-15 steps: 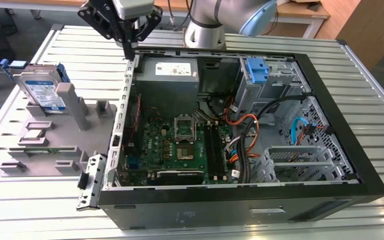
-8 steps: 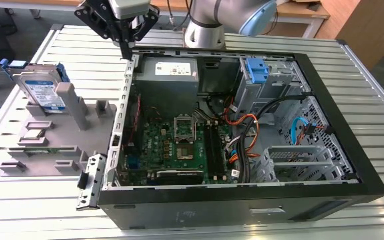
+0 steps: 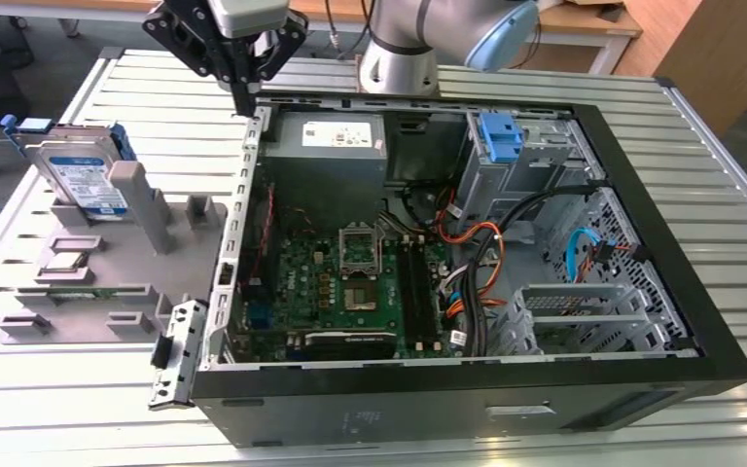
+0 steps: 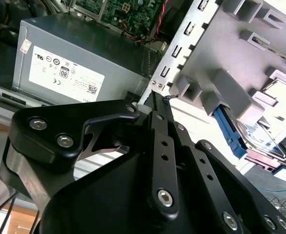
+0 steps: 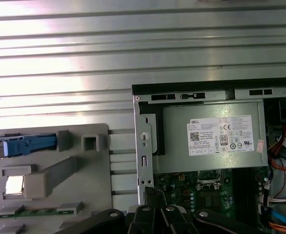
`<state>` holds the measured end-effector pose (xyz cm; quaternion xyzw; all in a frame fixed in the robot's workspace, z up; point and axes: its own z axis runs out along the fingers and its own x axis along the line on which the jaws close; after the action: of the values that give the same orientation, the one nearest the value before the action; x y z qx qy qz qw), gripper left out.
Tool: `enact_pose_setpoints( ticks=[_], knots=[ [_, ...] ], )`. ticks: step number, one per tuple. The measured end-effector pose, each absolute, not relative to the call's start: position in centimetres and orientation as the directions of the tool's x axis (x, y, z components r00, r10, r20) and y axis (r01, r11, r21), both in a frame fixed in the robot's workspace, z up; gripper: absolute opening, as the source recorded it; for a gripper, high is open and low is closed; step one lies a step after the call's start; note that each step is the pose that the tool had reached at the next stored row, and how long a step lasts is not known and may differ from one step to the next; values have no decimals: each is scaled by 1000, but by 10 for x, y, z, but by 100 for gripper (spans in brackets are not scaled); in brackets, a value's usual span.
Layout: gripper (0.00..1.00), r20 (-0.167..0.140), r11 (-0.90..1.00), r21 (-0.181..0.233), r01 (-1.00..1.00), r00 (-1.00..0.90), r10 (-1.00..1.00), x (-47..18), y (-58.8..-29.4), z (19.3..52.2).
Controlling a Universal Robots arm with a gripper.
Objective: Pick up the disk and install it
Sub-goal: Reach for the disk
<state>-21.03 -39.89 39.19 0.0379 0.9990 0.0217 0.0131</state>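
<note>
The disk (image 3: 85,177) is a silver drive with a white-and-blue label in a blue carrier. It stands upright in a slot of the grey fixture (image 3: 101,282) at the exterior view's left. In the second wrist view the disk (image 4: 266,142) rests against grey posts, and the first wrist view has the disk (image 5: 30,145) edge-on. My gripper (image 3: 244,105) hangs shut and empty over the computer case's corner wall, to the exterior view's right of the disk and apart from it. Its black fingers meet at a point in the second wrist view, gripper (image 4: 158,100).
The open computer case (image 3: 685,321) lies on a slatted metal table (image 3: 737,195). Inside are a grey power supply (image 3: 335,136), a green motherboard (image 3: 347,282), cables and a blue bracket (image 3: 501,131) at a drive bay. The fixture holds other small parts.
</note>
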Motion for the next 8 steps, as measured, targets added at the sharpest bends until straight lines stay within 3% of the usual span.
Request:
enact_pose_setpoints(
  ticks=[8],
  knots=[
    [11,-25,996,44,75,-997,76,-216,-399,392]
  ],
)
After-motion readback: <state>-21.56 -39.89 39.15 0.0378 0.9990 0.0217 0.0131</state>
